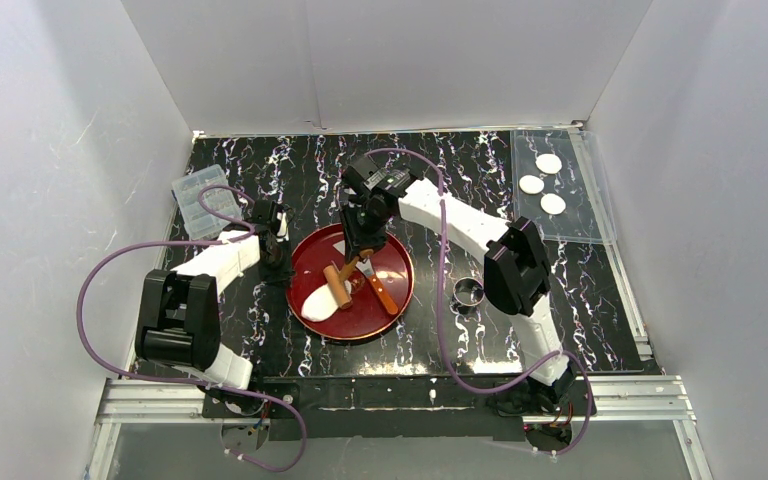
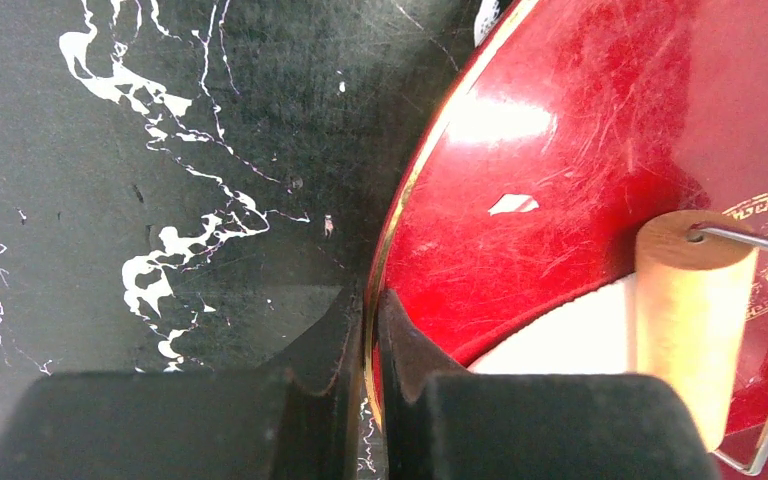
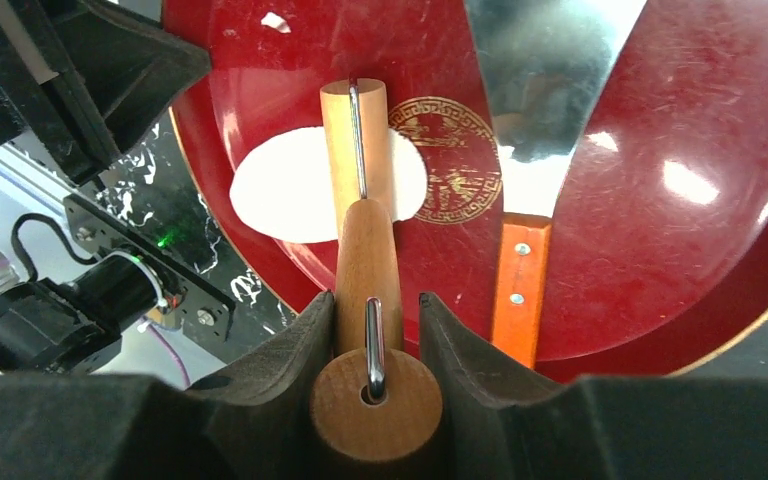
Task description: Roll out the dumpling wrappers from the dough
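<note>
The left pincer (image 2: 370, 310) is closed tight on the rim of the red plate (image 2: 580, 130), likely to stop the plate sliding on the table (image 2: 160, 150) during rolling. The right pincer (image 3: 375, 305) is partly open, its 2 fingers clamped on the wooden handle of the rolling pin (image 3: 368, 260). The pin's roller lies across the dough (image 3: 280, 190), a flattened oblong on the plate's near-left part; whether it presses down or merely rests I cannot tell. A scraper (image 3: 520, 290) lies on the plate beside the pin, handy for lifting the sheet. A metal ring (image 1: 469, 293) stands just right of the plate, probably for cutting. 3 dumpling wrappers (image 1: 531, 184) sit on a clear sheet (image 1: 585, 215) at the far right, well apart from the work.
</note>
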`<action>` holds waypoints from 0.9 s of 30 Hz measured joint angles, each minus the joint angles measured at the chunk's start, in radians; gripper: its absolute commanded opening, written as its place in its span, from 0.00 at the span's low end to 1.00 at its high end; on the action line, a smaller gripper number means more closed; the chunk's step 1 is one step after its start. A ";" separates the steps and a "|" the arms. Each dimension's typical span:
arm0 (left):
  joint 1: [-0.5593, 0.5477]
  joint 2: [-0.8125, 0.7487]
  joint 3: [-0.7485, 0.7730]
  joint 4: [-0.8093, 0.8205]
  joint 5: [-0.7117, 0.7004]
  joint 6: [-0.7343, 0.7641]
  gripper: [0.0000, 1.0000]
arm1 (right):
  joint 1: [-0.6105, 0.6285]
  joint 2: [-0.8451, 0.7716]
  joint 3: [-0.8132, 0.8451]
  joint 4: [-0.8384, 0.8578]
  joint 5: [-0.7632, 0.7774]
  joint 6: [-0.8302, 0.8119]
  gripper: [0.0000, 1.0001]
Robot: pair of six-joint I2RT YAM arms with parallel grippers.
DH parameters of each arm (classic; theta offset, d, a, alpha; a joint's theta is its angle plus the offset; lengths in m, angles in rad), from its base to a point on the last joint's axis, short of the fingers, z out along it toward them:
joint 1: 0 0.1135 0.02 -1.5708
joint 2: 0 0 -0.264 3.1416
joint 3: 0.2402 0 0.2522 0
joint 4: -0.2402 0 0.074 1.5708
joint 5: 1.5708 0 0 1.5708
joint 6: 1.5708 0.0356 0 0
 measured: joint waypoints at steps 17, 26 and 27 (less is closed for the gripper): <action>0.000 0.010 -0.002 0.006 -0.003 0.002 0.00 | -0.059 -0.029 0.032 -0.062 0.060 -0.068 0.01; 0.000 0.015 -0.002 0.007 0.001 -0.001 0.00 | -0.034 -0.092 0.042 0.018 0.012 0.009 0.01; 0.000 0.015 -0.002 0.007 0.003 -0.001 0.00 | -0.022 -0.094 0.041 0.030 -0.003 0.015 0.01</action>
